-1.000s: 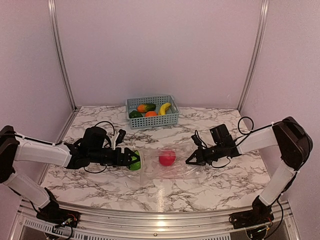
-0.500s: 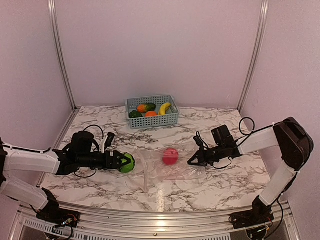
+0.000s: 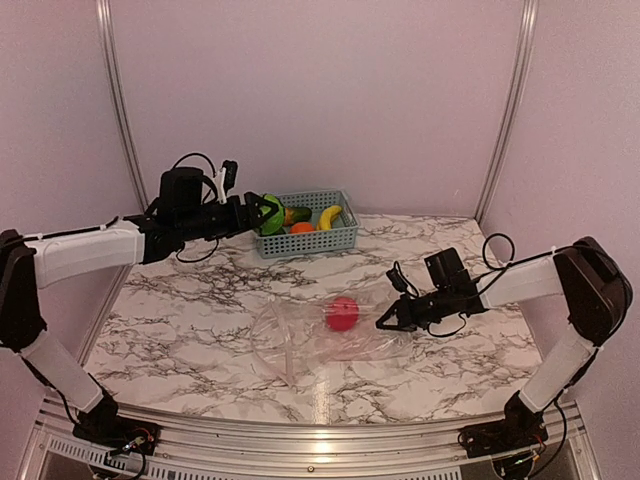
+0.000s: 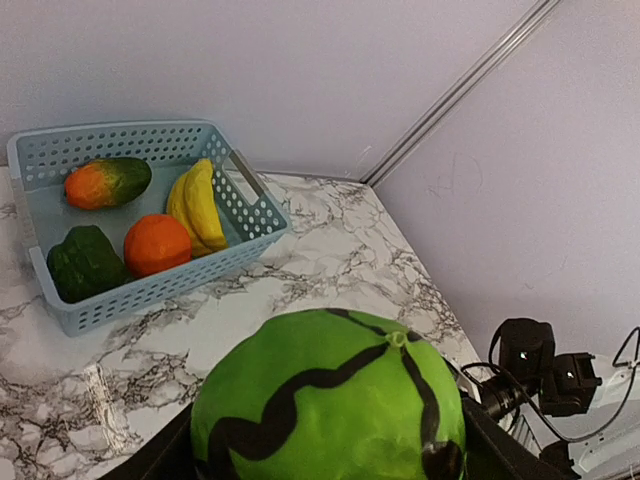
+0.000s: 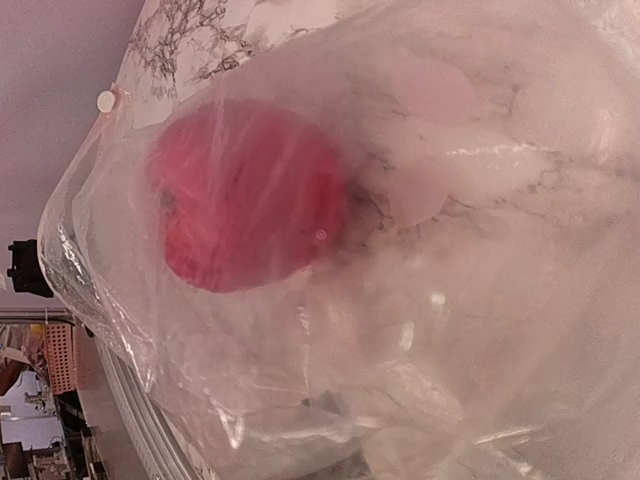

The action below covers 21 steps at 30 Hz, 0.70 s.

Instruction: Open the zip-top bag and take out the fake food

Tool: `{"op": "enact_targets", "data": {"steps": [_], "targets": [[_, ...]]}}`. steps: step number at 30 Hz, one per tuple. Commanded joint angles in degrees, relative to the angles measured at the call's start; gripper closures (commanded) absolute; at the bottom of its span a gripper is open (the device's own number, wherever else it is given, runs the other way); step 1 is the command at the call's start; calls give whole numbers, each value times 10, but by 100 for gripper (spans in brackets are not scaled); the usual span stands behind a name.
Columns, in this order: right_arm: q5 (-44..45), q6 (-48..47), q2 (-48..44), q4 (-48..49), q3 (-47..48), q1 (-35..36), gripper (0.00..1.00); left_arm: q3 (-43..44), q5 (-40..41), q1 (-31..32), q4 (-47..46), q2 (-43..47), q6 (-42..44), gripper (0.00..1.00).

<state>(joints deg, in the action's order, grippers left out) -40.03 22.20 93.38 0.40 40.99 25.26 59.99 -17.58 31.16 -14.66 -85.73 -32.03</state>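
On the counter [image 3: 200, 300] the zip-top bag [image 3: 320, 350] lies open, its right edge pinched by the right pincer [image 3: 385, 322]. The basket [image 3: 340, 240] holds four pieces. The left pincer [image 3: 262, 213] grips a green striped piece [image 4: 330, 400] beside it. Only the red fruit [image 3: 342, 312] is left bagged.

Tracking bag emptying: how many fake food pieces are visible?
6. Four in the basket: banana, orange, dark green pepper, orange-green fruit; one green striped piece in the left claw; one red fruit inside the bag.
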Motion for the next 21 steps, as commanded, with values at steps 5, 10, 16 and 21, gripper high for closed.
{"op": "enact_targets", "data": {"steps": [5, 10, 16, 21], "targets": [[-16, -33, -18, -35, 10, -3, 98, 328, 91, -14, 166, -276, 72, 29], [-21, -41, -17, -44, 23, -1, 97, 467, 106, -24, 195, -395, 66, 29], [-18, -32, -19, -43, 30, 10, 95, 551, 107, -42, 194, -481, 33, 28], [-24, -24, -38, -45, 26, 5, 63, 615, 104, -51, 216, -529, 35, 17]]}}
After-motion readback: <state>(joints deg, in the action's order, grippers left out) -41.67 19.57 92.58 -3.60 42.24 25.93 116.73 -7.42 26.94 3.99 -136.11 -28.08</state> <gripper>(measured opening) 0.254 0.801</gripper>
